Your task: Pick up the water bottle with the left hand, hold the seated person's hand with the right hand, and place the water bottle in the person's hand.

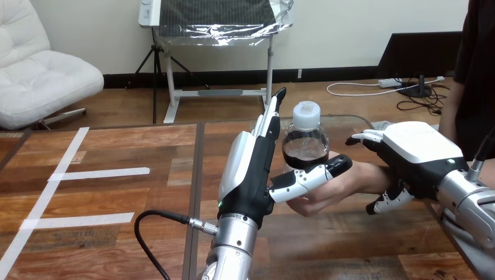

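1. The white-capped water bottle stands upright in the person's hand, above the table's right half.
2. The left hand keeps straight fingers beside the bottle, with the thumb stretched across the person's fingers, gripping nothing.
3. The right hand is open around the person's wrist.

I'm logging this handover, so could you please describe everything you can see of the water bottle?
The water bottle looks like clear plastic, with a white cap and a dark label band around it. It stands upright, with its base resting in the person's hand, whose fingers curl under it. The left hand stands beside it with straight fingers pointing up. Its thumb crosses the bottle's lower front and hides that part.
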Robot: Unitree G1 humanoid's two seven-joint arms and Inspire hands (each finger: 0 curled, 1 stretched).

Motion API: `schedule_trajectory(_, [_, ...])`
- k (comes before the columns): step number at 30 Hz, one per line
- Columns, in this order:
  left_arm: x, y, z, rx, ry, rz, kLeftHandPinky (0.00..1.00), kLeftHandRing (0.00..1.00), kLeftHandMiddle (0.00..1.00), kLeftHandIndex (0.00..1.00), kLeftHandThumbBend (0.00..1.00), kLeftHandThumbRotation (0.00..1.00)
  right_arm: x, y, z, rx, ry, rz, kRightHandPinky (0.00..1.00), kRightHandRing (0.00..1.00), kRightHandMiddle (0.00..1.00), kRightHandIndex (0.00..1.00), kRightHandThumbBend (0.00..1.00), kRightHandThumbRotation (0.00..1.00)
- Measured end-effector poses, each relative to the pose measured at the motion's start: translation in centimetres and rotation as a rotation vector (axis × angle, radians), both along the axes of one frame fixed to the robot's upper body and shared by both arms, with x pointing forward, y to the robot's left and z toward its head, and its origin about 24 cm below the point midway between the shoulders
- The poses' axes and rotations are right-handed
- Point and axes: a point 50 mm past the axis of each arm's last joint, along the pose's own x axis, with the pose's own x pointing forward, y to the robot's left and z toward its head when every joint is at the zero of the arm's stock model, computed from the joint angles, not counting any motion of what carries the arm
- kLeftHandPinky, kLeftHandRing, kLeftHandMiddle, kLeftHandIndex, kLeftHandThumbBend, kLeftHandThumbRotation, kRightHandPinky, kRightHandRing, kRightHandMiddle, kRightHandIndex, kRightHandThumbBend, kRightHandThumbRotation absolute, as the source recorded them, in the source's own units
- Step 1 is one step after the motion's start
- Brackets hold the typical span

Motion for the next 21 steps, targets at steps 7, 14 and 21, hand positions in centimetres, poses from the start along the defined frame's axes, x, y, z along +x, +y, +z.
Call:
schedule_trajectory(7, [-0.02, -0.05, 0.03, 0.0, -0.004, 0.003, 1.0, 1.0, 1.0, 1.0, 1.0, 0.63, -0.1, 0.0, -0.01, -0.003, -0.013, 0.001, 0.85, 0.94, 0.95, 0.9, 0.86, 0.09])
schedule_trajectory(14, [-0.05, -0.15, 0.06, 0.001, -0.006, -0.002, 1.0, 1.0, 1.0, 1.0, 1.0, 0.62, -0.15, 0.01, 0.02, -0.002, -0.015, 0.002, 0.85, 0.94, 0.95, 0.9, 0.86, 0.08])
schedule_trajectory(21, [-0.07, -0.21, 0.07, 0.001, -0.006, -0.005, 1.0, 1.0, 1.0, 1.0, 1.0, 0.62, -0.28, 0.11, 0.12, 0.0, -0.021, 0.005, 0.85, 0.94, 0.95, 0.89, 0.86, 0.08])
